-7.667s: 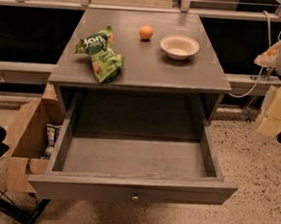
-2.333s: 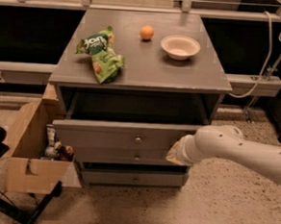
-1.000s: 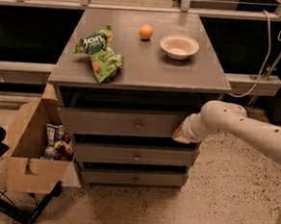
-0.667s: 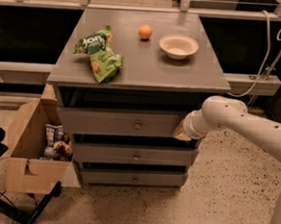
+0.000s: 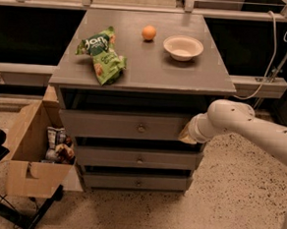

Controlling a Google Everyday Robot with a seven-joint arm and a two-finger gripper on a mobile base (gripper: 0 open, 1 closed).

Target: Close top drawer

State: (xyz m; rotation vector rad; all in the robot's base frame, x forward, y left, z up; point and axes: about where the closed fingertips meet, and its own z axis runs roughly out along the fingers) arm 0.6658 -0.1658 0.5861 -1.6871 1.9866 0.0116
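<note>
The end effector [image 5: 187, 135] presses against the right end of the top drawer [image 5: 113, 125] front; whether it is open or closed cannot be told. Behind it, the smooth, rounded white arm [image 5: 251, 129] reaches in from the right. The drawer sits under the table [image 5: 152, 63] top, its front about level with the two lower drawers [image 5: 139, 159], so the push looks all but done. The next move likely calls for a last short press toward the far side, then backing off without catching the small round metal knob [image 5: 141, 128]. The fronts are flat, matte grey wood. On the table lie a crinkled green bag [image 5: 102, 54], an orange [image 5: 148, 32] and a pale shallow bowl [image 5: 183, 47].
</note>
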